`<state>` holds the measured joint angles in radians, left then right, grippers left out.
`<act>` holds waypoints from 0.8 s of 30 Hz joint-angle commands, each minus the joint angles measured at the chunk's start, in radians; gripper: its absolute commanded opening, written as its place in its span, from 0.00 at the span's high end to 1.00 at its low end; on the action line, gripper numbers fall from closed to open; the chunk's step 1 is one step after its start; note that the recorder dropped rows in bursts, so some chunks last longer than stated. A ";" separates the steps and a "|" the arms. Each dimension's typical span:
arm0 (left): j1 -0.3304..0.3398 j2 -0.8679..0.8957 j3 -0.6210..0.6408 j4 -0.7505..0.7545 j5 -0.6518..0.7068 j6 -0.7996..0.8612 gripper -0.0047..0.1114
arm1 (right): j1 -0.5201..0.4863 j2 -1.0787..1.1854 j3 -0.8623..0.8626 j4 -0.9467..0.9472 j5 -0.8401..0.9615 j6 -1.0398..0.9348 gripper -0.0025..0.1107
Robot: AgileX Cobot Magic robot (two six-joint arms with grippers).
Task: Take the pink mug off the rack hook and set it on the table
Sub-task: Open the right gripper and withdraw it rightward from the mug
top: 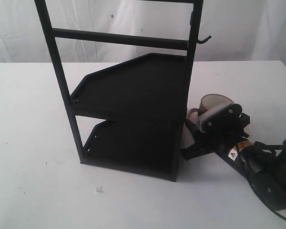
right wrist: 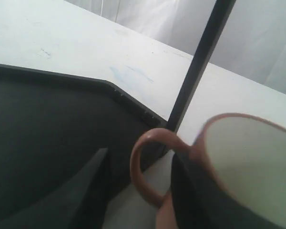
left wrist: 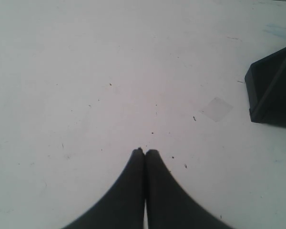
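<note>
Mug (top: 213, 101) off hook (top: 206, 39) — mouth up, low beside rack (top: 133, 90) base, handle toward post. Right gripper (top: 219, 118) opening at its wall; table (top: 33, 143) directly below, contact unclear. Post crowds handle side. Left gripper (left wrist: 145, 152) pinched on nothing — over table by rack corner.
</note>
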<state>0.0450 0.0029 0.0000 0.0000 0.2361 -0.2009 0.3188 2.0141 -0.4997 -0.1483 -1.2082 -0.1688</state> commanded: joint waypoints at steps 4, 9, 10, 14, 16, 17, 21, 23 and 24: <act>-0.008 -0.003 0.000 0.000 -0.003 0.000 0.96 | 0.000 -0.076 0.085 -0.010 -0.013 0.066 0.62; -0.008 -0.003 0.000 0.000 -0.003 0.000 0.96 | 0.000 -0.187 0.158 -0.074 -0.013 0.321 0.62; -0.008 -0.003 0.000 0.000 -0.003 0.000 0.96 | 0.000 -0.208 0.178 -0.079 -0.013 0.354 0.62; -0.008 -0.003 0.000 0.000 -0.003 0.000 0.96 | 0.000 -0.316 0.260 -0.055 -0.013 0.384 0.64; -0.008 -0.003 0.000 0.000 -0.003 0.000 0.96 | 0.000 -0.361 0.295 0.008 -0.013 0.384 0.65; -0.008 -0.003 0.000 0.000 -0.003 0.000 0.96 | 0.000 -0.388 0.316 0.053 -0.013 0.388 0.66; -0.008 -0.003 0.000 0.000 -0.003 0.000 0.96 | 0.000 -0.512 0.386 0.277 0.037 0.409 0.68; -0.008 -0.003 0.000 0.000 -0.003 0.000 0.96 | -0.013 -0.592 0.397 0.414 0.176 0.409 0.72; -0.008 -0.003 0.000 0.000 -0.003 0.000 0.96 | -0.029 -0.623 0.395 0.467 0.245 0.396 0.74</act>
<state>0.0450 0.0029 0.0000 0.0000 0.2361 -0.2009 0.3162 1.4720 -0.1197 0.1587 -1.1130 0.2298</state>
